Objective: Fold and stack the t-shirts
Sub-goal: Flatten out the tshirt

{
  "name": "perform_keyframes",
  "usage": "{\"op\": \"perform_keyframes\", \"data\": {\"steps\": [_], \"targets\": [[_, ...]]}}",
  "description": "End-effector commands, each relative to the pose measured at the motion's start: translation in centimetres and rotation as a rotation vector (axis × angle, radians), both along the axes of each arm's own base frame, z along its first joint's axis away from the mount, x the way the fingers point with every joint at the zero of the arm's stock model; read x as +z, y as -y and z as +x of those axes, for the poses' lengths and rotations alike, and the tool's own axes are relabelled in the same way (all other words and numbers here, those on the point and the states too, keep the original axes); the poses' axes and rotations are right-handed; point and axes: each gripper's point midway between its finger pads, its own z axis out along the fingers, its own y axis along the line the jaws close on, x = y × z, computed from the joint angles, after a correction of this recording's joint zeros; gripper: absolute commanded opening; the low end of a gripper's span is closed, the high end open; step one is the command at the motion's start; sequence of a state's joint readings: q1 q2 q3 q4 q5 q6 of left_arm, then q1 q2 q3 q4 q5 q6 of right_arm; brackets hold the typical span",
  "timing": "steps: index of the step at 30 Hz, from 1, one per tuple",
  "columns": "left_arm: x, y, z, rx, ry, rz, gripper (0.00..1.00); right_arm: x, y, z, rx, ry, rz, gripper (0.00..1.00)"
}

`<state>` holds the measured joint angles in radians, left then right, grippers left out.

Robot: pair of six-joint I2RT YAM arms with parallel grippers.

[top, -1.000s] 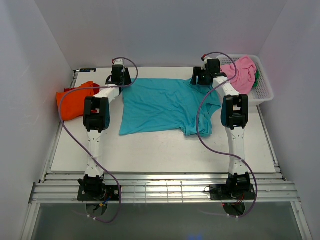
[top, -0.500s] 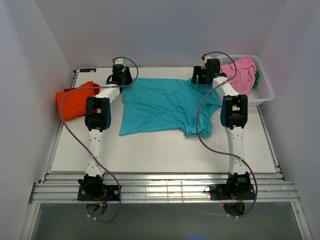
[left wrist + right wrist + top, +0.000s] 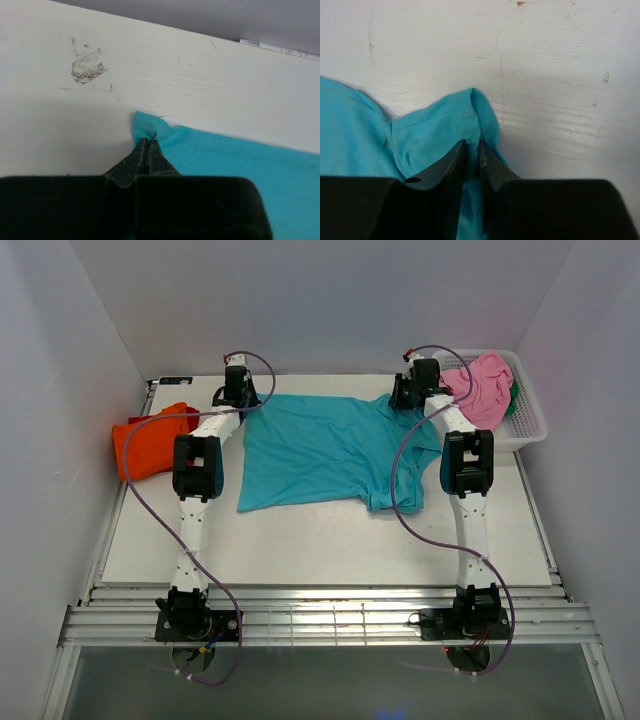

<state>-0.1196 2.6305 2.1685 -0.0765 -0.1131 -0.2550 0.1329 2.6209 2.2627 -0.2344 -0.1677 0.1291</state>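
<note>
The teal t-shirt [image 3: 330,450] lies spread open and nearly flat across the far middle of the tabletop [image 3: 330,540], one sleeve rumpled at its near right. No fold has been made in it yet. The left pincer [image 3: 146,145] is at its far left corner, fingers pressed together with the corner of cloth bunched up between the tips. The right pincer [image 3: 471,150] is at the far right corner, fingers drawn close on a raised ridge of the stitched edge, only a sliver of gap showing. With both far corners pinched, I judge this to be the start of the first fold on this shirt, most likely drawing the far edge toward the near one.

The orange t-shirt [image 3: 148,445] sits in a compact heap at the left edge of the tabletop, well apart from the teal one; whether that is a finished fold I cannot tell. The pink t-shirt [image 3: 482,385] is crumpled in the white lattice basket [image 3: 530,425] at the far right, draped over its rim, with a bit of green cloth [image 3: 514,400] beside it. So most of the work appears to be left: the teal fold, then the pink and green, then the stacking.

The tabletop is white painted board, scuffed and scratched, with a chipped patch [image 3: 89,66] near the left corner of the shirt. Plain pale walls [image 3: 330,300] close it in on three sides.
</note>
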Motion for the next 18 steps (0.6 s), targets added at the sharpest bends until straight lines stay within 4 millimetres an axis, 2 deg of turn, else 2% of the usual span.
{"op": "perform_keyframes", "data": {"steps": [1,5,7,8,9,10,11,12,14,15,17,18], "targets": [[-0.6,-1.1,-0.5,0.029,-0.044,0.018,0.00,-0.5,-0.2,0.1,0.006,-0.003,0.010,0.21],[-0.5,-1.3,-0.5,0.032,-0.043,0.021,0.00,0.9,0.3,0.5,-0.016,0.038,-0.006,0.08],[-0.1,-1.3,-0.6,0.034,-0.037,0.020,0.00,2.7,0.5,0.9,-0.028,0.073,-0.011,0.08],[1.4,-1.4,-0.5,0.038,-0.014,0.019,0.00,3.5,0.7,1.0,-0.033,0.089,-0.012,0.08],[1.2,-1.5,-1.0,0.040,-0.024,0.020,0.00,4.3,0.7,1.1,-0.037,0.104,-0.011,0.08],[2.3,-1.5,-1.0,0.047,0.002,0.015,0.00,6.1,0.8,0.9,-0.037,0.131,-0.010,0.08],[5.2,-1.7,-1.1,0.055,0.048,0.009,0.00,7.4,0.7,0.9,-0.036,0.156,-0.008,0.08],[4.8,-2.1,-2.2,0.073,0.032,0.016,0.00,10.2,0.7,0.7,-0.031,0.197,-0.002,0.08],[6.9,-2.3,-2.7,0.086,0.070,0.008,0.00,12.3,0.5,0.2,-0.008,0.231,-0.004,0.08],[8.7,-2.4,-3.5,0.089,0.088,0.005,0.00,14.8,0.2,-0.3,0.012,0.268,0.005,0.08],[10.1,-2.5,-4.2,0.091,0.105,-0.001,0.00,16.8,-0.3,-0.8,0.039,0.303,0.004,0.08],[12.6,-2.5,-4.3,0.094,0.158,-0.008,0.00,18.9,-0.6,-1.3,0.055,0.335,0.013,0.08]]}}
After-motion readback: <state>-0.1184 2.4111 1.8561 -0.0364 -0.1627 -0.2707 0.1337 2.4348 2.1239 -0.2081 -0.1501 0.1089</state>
